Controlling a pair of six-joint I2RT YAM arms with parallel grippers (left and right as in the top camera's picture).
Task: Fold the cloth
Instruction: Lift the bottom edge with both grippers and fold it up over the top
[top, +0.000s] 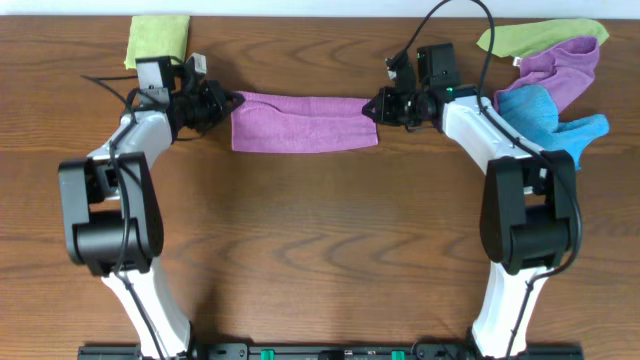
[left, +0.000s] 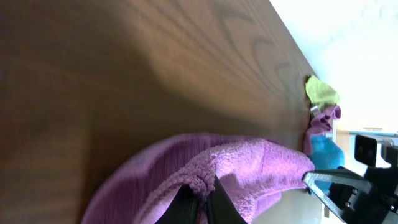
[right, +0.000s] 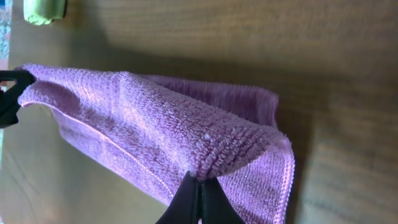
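A purple cloth (top: 304, 122) lies stretched as a long folded strip near the far edge of the wooden table. My left gripper (top: 233, 103) is shut on its left end, and my right gripper (top: 368, 106) is shut on its right end. In the left wrist view the purple cloth (left: 249, 168) bunches between my shut left gripper fingers (left: 202, 199). In the right wrist view the cloth (right: 155, 130) rises into a pinched ridge at my shut right gripper fingers (right: 199, 186), with its lower layer on the table.
A folded green cloth (top: 158, 40) lies at the far left. A heap of green (top: 540, 36), purple (top: 562, 68) and blue (top: 548, 115) cloths lies at the far right, close to my right arm.
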